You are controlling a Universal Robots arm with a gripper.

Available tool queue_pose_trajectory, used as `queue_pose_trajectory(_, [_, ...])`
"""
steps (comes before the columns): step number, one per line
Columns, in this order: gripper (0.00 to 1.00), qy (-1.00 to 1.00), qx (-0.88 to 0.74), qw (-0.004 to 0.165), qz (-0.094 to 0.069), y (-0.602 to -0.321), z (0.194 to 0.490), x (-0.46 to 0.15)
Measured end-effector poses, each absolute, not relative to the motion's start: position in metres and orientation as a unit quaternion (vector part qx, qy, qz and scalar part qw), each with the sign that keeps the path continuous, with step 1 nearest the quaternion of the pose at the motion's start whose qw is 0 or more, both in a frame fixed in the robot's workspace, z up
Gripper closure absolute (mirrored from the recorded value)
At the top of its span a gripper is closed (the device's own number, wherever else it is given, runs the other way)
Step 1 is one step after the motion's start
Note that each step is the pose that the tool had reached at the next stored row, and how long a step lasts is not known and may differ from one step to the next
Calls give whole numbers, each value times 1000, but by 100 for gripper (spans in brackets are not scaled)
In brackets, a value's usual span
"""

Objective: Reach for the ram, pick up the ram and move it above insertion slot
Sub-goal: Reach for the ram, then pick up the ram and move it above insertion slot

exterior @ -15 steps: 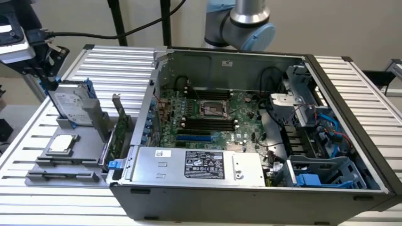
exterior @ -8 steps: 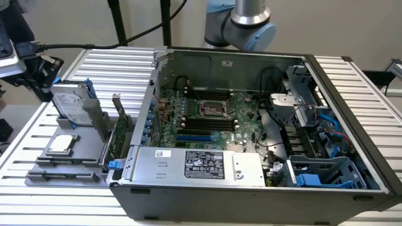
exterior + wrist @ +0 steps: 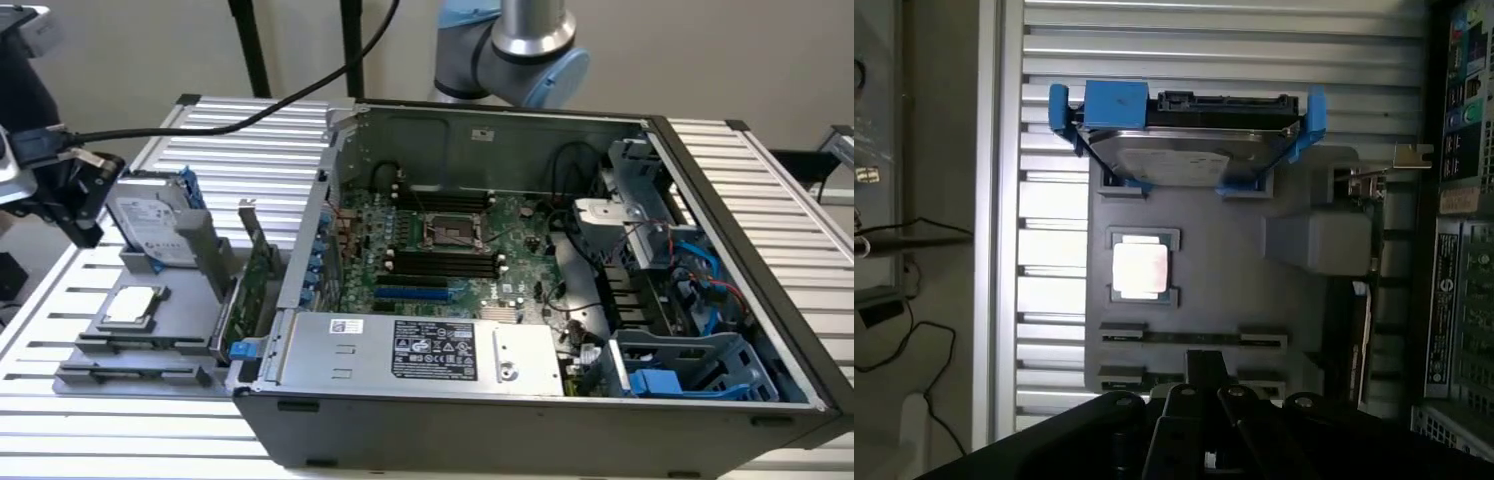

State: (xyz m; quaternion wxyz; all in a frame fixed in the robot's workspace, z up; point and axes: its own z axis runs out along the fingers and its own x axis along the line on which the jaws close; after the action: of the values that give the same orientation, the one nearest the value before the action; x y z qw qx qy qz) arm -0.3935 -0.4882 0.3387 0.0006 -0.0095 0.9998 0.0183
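One gripper (image 3: 1206, 366) hovers over the grey holder (image 3: 1204, 270) at the exterior view's left of the tabletop (image 3: 267, 130), fingers (image 3: 1199, 374) drawn narrow, holding nothing. Seemingly the ram (image 3: 1194, 338) is the thin dark strip on edge in the holder's rail, between processor (image 3: 1141, 267) and fingers, untouched; identification uncertain.

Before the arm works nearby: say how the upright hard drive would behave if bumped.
The hard drive looks stiff and heavy: a metal-cased block. Standing on edge in the grey fixture, it might tip, though its slot likely steadies it.
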Motion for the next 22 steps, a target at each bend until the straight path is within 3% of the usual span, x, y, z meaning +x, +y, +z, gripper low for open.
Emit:
queue_pose_trajectory(9, [89,1000,-10,1,18,-516,328,-389])
queue_pose_trajectory(22, [89,1000,-10,1,17,-518,327,-388])
